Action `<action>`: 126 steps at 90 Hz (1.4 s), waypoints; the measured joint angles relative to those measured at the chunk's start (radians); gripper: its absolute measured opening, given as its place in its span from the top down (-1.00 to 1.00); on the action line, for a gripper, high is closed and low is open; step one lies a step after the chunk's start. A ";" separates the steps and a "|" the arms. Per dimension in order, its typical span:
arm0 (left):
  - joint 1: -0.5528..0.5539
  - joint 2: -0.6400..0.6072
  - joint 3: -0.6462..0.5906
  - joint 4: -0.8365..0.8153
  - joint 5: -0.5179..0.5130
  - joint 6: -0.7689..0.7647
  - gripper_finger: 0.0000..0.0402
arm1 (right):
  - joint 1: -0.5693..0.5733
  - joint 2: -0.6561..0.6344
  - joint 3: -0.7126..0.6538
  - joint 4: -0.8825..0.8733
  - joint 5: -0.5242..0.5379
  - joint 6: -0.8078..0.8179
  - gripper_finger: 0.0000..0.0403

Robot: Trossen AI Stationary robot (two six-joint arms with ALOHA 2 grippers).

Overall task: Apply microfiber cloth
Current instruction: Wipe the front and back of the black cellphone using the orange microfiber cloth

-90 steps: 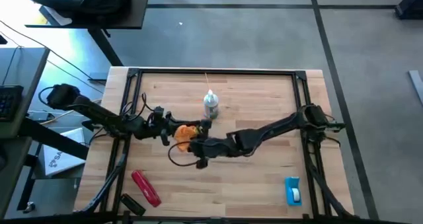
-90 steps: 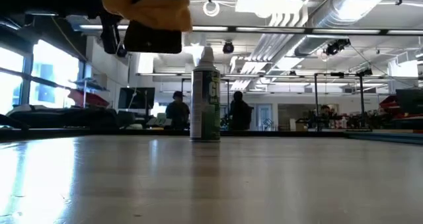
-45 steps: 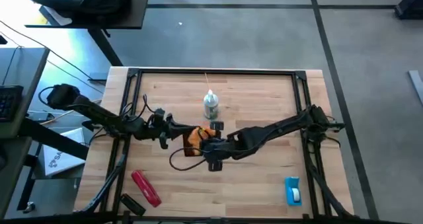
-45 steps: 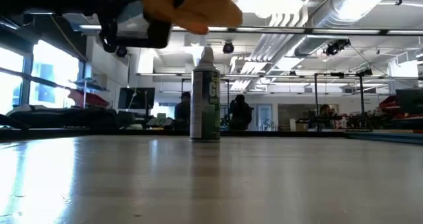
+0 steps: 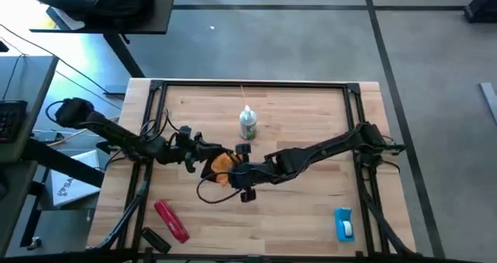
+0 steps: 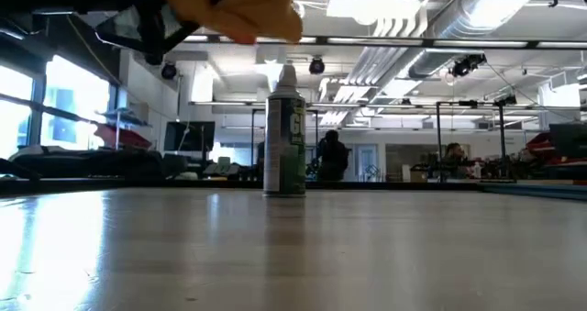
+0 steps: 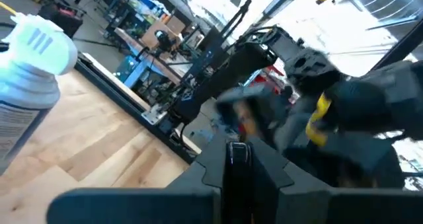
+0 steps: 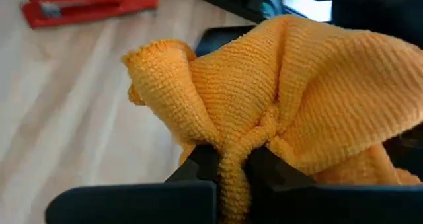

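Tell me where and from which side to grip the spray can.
Grip the spray can mid-body, below its white cap, coming level from the right side. It stands upright and alone; the left gripper, and the right gripper shut on the cloth, crowd its near-left side.

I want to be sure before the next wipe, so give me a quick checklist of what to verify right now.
1. Right pincer grips the cloth: ok, fingers pinch a fold.
2. Cloth is off the table: ok, it hangs high in the low view.
3. Left pincer holds the phone: ok, its dark edge shows between the fingers.
4. Cloth touches the phone: cannot tell.
5. Spray can stands clear: ok, upright behind the arms.
6. Red tool is out of the way: ok, near the front left edge.
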 joint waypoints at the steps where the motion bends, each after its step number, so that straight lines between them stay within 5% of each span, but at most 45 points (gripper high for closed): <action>1: 0.000 0.000 0.000 0.000 0.001 0.000 0.94 | 0.000 -0.002 0.008 -0.015 0.008 0.005 0.99; 32: -0.006 0.003 0.002 -0.002 0.071 -0.009 0.94 | 0.053 -0.012 0.054 -0.294 0.053 0.277 0.99; 56: -0.004 0.003 0.002 0.012 0.048 -0.002 0.94 | 0.089 -0.010 -0.151 0.087 -0.058 0.239 0.99; 77: -0.004 0.002 0.001 0.019 0.031 0.001 0.94 | 0.041 -0.009 -0.231 0.307 0.008 0.109 0.99; 102: -0.011 0.002 0.000 0.013 0.051 0.004 0.94 | -0.011 -0.023 -0.112 0.237 0.265 -0.108 0.99; 126: -0.011 0.002 0.000 0.010 0.051 0.033 0.94 | 0.037 -0.023 0.069 -0.101 0.274 -0.034 0.99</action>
